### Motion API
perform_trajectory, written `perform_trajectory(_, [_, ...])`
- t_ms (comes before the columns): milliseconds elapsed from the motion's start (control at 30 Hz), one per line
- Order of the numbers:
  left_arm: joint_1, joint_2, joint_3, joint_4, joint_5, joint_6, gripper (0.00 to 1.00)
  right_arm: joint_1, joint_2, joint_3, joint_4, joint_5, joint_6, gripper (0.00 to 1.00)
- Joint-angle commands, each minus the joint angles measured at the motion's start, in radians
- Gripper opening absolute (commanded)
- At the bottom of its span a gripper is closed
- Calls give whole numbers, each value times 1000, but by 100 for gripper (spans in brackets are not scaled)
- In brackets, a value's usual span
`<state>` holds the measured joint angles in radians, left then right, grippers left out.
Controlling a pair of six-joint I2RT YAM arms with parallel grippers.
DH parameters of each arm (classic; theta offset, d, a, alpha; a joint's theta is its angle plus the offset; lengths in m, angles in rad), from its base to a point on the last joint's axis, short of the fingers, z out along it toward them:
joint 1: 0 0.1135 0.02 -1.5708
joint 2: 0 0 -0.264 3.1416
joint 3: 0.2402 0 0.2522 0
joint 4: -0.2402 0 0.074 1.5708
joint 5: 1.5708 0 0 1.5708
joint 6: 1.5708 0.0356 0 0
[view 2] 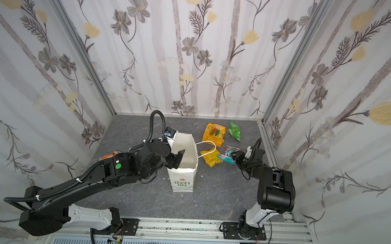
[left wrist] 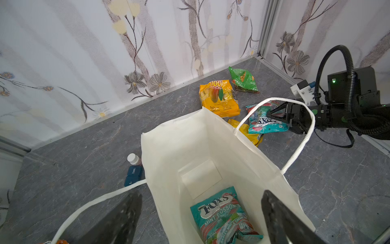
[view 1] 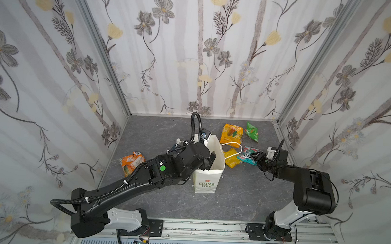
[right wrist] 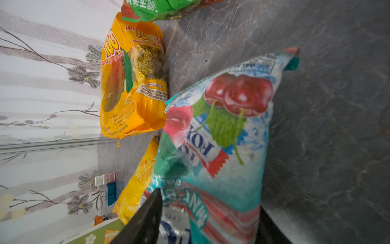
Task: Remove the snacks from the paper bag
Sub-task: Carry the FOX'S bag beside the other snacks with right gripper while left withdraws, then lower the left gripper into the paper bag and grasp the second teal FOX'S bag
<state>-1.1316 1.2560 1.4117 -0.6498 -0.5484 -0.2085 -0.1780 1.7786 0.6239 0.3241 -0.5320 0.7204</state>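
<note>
Left wrist view: paper bag stands upright mid-desk, with one teal sweet packet lying on its bottom. Left gripper hangs wide open at the bag's rim, holding nothing. Right gripper sits near the right edge, jaws apart either side of a second teal packet; can't tell if they pinch it. That packet overlaps a yellow packet just beside the bag. Orange-yellow packet and green packet lie toward the back right corner.
</note>
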Motion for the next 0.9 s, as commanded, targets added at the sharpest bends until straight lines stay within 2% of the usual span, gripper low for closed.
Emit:
perform_trajectory(0, [2,0,8,16,-10,-3,90,0,-32,-10,-39,92,-22,72])
perform_trajectory(133, [6,0,12,18,-5,-3,90,-1,-78,-27,-84,125,-48,85])
perform_trajectory(267, [9,0,30,14,-3,-3,90,0,-169,-67,-105,188,-46,91])
perform_trajectory(433, [15,32,74,1,-7,-8,90,0,-353,-96,-154,231,-34,93])
perform_trajectory(567, [27,62,116,-30,-6,-31,91,12,-546,-90,-189,158,-3,94])
perform_trajectory(733, [60,135,197,-106,2,-91,90,118,-763,17,-275,104,-20,96])
perform_trajectory(867, [88,210,266,-174,34,-144,91,255,-831,159,-330,43,-76,99])
